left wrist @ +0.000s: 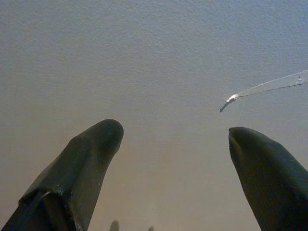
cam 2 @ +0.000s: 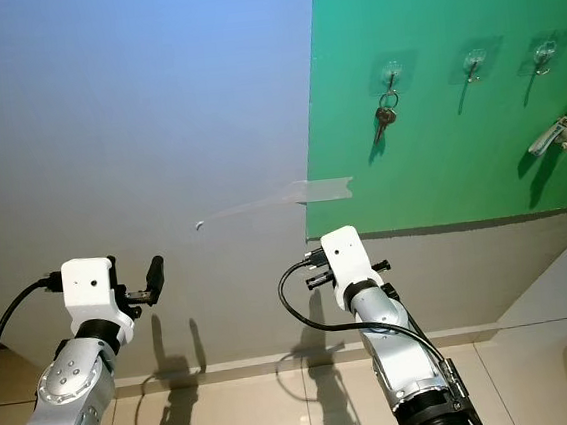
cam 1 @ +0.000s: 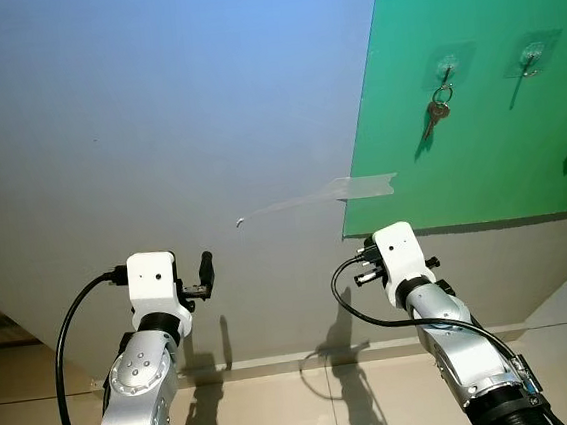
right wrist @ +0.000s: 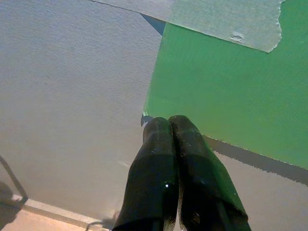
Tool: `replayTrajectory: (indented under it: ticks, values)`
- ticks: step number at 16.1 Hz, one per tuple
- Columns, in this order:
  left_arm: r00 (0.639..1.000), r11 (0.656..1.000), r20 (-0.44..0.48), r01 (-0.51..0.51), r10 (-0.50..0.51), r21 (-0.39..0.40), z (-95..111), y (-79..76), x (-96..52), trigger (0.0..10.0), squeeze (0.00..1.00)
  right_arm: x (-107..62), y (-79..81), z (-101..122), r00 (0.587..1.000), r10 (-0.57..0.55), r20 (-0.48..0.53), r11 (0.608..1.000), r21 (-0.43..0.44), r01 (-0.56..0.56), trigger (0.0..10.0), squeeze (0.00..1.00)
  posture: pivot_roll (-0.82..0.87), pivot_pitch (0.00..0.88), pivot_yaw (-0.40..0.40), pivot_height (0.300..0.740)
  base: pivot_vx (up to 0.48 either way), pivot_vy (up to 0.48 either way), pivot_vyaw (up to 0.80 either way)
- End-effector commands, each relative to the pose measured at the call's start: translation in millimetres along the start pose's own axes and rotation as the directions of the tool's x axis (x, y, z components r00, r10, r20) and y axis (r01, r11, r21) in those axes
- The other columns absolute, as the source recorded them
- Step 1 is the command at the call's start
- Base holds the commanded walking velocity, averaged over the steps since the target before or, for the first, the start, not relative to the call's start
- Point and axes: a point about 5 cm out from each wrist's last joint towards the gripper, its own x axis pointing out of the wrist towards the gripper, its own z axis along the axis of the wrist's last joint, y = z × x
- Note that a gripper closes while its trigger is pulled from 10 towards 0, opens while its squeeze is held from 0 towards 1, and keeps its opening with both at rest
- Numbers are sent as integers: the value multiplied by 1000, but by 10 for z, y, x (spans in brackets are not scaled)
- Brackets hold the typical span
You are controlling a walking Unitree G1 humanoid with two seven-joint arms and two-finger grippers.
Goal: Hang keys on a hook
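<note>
**Both tools raised before the wall, key on a hook up and to the right**

The left tool [left wrist: 175,139] is held up toward the bare grey wall [cam 1: 155,134], its two black fingers [left wrist: 86,159] spread well apart with nothing between them. A loose, curling end of clear tape [left wrist: 262,89] lies on the wall just above and to the right of this tool.

The right tool [right wrist: 174,126] points at the lower left corner of the green board [cam 1: 489,153], its two fingers pressed together and empty. The tips sit right at the board's corner edge; whether they touch the wall cannot be told. A wide strip of clear tape [right wrist: 226,19] fastens the board's left edge to the wall, above this tool.

A key [cam 1: 437,113] hangs by its ring from a clear adhesive hook [cam 1: 445,62] on the board, well above the right tool and slightly to its right. Further right along the board are more clear hooks [cam 2: 474,58], and a keyring with a small pale figure charm [cam 2: 565,134] hangs near the board's right edge.

Tiled floor [cam 1: 313,411] lies below both arms.
</note>
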Motion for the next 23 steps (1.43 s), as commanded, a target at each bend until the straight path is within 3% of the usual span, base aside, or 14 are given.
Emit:
replayTrajectory:
  ticks: [1, 10, 12, 16, 20, 23]
  values:
    - [999, 987, -25, -51, 47, -150, -123, 199, 184, 10000, 0, 43, 20, -65, 1000, -1, 8, 982, 189, 0, 10000, 0, -95, 0, 19, 740, 0, 0, 0]
    - [999, 987, -25, -51, 47, -150, -123, 199, 184, 10000, 0, 43, 20, -65, 1000, -1, 8, 982, 189, 0, 10000, 0, -95, 0, 19, 740, 0, 0, 0]
    - [995, 987, -70, -77, 68, -139, -198, 33, 206, 10000, 0, 119, 63, 45, 999, -1, 49, 987, 162, -7, 10000, 0, -89, 0, 13, 740, 0, 0, 0]
    - [997, 988, -78, -32, 20, -153, -171, 62, 207, 10000, 0, 116, 119, 75, 995, 80, 66, 985, 149, -89, 10000, 0, -85, 0, 14, 740, 0, 0, 0]
    - [998, 985, -66, -27, 16, -169, -199, 25, 233, 10000, 0, 154, 122, 65, 995, 70, 74, 983, 163, -82, 10000, 0, -84, 0, 15, 740, 0, 0, 0]
    - [997, 985, -72, -35, 23, -168, -219, 29, 236, 10000, 0, 149, 56, 57, 995, 59, 81, 990, 125, -69, 10000, 0, -89, 0, 13, 740, 0, 0, 0]
